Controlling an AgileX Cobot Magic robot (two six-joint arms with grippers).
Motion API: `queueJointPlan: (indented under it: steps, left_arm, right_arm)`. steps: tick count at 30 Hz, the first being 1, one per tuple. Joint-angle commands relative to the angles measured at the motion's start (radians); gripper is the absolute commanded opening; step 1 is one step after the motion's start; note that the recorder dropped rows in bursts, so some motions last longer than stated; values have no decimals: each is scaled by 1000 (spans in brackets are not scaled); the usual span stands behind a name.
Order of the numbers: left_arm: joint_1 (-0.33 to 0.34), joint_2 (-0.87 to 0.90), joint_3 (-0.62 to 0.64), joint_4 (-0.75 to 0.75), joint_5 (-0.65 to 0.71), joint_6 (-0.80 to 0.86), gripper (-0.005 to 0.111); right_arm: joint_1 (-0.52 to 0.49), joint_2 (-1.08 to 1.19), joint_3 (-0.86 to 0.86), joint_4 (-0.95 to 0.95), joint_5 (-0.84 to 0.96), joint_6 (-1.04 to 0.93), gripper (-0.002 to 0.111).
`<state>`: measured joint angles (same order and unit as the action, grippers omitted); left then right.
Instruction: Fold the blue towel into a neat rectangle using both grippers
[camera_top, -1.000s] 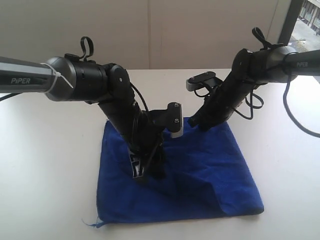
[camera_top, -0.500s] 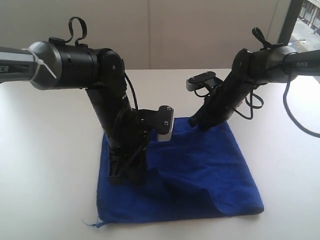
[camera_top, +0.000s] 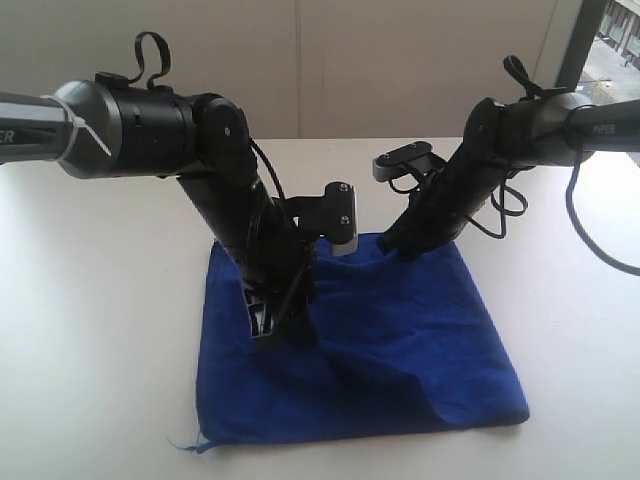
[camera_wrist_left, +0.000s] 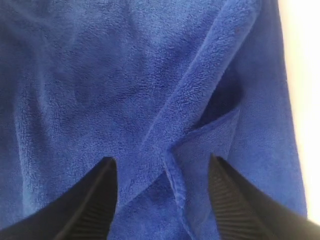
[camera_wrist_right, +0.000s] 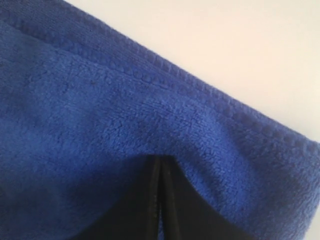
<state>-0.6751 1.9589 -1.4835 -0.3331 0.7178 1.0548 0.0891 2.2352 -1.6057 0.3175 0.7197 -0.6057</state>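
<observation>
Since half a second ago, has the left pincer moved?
Yes, the left pincer shifted right in the exterior view, away from the left edge of the blue towel.

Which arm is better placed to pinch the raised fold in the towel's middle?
Left. The left end effector is open astride that fold; the right end effector is shut at the blue towel's far edge.

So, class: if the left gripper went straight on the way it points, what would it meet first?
The blue towel: its raised fold lies just ahead of the open left gripper, though depth is unclear.
</observation>
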Motion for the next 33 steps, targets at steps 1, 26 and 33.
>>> queueJointPlan:
  steps: [1,26,33]
  left_arm:
    - [-5,27,5,-40,14,-2,63]
    - [-5,56,5,-69,69,-2,40]
    - [-5,56,5,-58,94,-5,10]
  right_arm:
    - [-10,25,7,-36,-8,-1,0]
    - [-10,25,7,-36,-8,-1,0]
    - [-10,25,7,-36,-8,-1,0]
